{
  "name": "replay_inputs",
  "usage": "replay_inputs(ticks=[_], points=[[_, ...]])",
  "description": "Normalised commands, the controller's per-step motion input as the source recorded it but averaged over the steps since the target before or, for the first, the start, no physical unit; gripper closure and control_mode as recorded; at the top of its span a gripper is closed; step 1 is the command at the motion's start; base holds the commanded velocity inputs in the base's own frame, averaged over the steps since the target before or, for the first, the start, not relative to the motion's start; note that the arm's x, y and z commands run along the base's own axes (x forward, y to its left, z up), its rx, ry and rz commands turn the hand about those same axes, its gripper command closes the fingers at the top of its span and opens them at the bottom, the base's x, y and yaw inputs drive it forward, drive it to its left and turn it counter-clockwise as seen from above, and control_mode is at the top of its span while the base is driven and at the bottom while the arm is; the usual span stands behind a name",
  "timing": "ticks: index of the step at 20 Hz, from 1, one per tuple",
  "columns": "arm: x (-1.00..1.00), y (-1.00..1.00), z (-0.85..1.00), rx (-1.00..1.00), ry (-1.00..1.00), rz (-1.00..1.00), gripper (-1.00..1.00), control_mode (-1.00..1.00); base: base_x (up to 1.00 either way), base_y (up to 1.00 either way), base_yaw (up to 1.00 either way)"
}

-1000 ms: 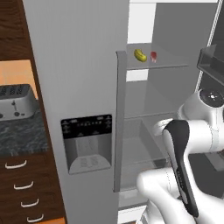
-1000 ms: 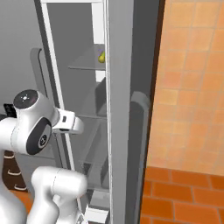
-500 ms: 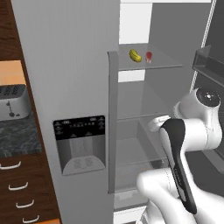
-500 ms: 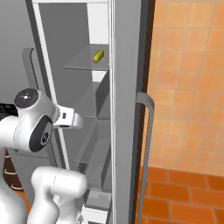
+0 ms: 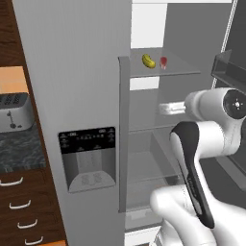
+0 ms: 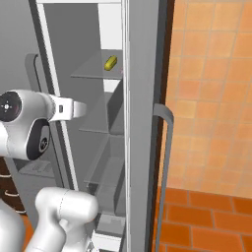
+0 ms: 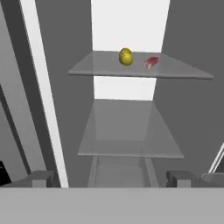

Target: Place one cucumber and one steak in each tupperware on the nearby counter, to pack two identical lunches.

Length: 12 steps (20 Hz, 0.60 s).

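Arm faces open fridge, nothing picked yet.
Cucumber point(image 5: 148, 60) and steak point(image 5: 164, 61) sit side by side, apart, on top shelf point(image 5: 180, 71); gripper point(image 7: 111, 178) wide open and empty, aimed into the fridge below them, likely set for a first grab.

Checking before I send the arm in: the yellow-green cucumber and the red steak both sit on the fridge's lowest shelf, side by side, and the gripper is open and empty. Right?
Not quite. The cucumber and steak lie side by side on the top shelf, not the lowest, as the hand view shows. The rest holds: the gripper is open and empty.
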Motion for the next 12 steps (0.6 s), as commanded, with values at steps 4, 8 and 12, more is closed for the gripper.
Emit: replay_inputs(ticks=[4,8,12], points=[[0.19,-0.05,1.00,0.14,-0.19,-0.02,-1.00,-1.00,0.00,0.00,0.00],[0.53,0.00,0.88,0.15,-0.11,0.00,-1.00,-1.00,0.00,0.00,0.00],[0.78,-0.01,0.39,0.01,0.20,0.00,-1.00,-1.00,0.00,0.00,0.00]])
